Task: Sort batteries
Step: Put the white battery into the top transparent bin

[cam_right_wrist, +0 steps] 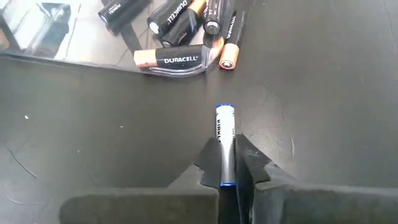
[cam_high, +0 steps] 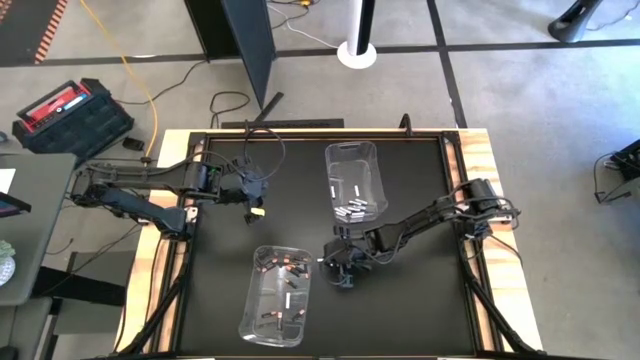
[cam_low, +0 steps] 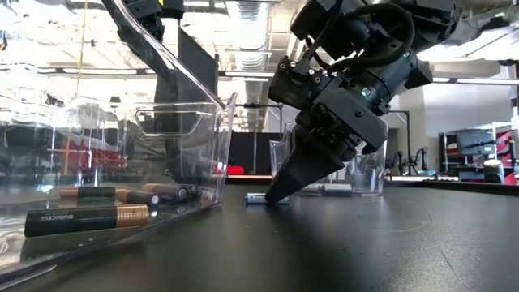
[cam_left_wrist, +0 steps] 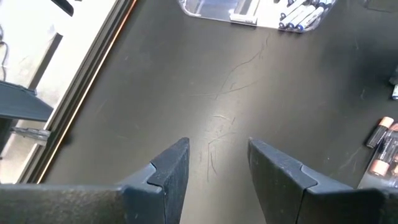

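My right gripper is shut on a white battery with blue end rings. It is low over the mat, between the two clear bins. The near bin holds dark batteries with copper ends, lying on its floor. The far bin holds white batteries. My left gripper is open over bare mat near the table's left side and touches nothing. My right gripper pinches the white battery's body between its two fingers, which run along it. The fingers slant down from above. The battery's front end sticks out past the fingertips. It lies level, at the mat's surface.
The near bin's clear wall stands close beside my right gripper. A black mat covers the table inside wooden edges. Bare mat lies right of the near bin and between my two arms.
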Available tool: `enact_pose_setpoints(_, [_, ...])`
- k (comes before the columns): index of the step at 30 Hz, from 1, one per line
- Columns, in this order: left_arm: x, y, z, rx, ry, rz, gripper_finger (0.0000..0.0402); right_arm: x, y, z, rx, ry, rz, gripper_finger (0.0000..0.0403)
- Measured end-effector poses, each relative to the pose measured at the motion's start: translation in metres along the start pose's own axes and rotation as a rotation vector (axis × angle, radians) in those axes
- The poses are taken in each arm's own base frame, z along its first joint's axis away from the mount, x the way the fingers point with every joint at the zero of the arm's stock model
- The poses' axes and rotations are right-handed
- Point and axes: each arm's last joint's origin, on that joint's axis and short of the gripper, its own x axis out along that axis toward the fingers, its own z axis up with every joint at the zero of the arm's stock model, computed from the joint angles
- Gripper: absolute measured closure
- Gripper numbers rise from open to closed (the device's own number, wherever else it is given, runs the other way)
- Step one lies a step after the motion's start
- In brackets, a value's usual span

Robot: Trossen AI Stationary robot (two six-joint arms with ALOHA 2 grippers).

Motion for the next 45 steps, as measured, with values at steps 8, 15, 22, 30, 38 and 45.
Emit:
enact_pose_setpoints(8, [0.000,0.000,0.000,0.002,-0.001,0.000,0.0245,-0.027,0.000,0.007,0.038,0.030,0.015,0.0375])
enact_pose_setpoints(15, [0.000,0.000,0.000,0.017,-0.005,-0.001,0.0245,-0.080,0.002,0.018,0.089,0.046,-0.005,0.0373])
enact_pose_setpoints(22, [0.000,0.000,0.001,-0.008,-0.005,-0.001,0.0245,-0.138,0.004,0.034,0.223,-0.088,-0.005,0.0376])
enact_pose_setpoints(30, [0.000,0.000,0.002,-0.034,-0.015,-0.004,0.0245,-0.190,-0.023,0.046,0.398,-0.313,-0.216,0.0372])
enact_pose_setpoints(38, [0.000,0.000,0.007,-0.030,-0.065,-0.010,0.0245,-0.206,-0.093,0.063,0.550,-0.343,-0.414,0.0374])
enact_pose_setpoints(45, [0.003,0.007,0.008,-0.110,-0.056,0.012,0.0245,-0.205,-0.153,0.088,0.459,-0.144,-0.473,0.0374])
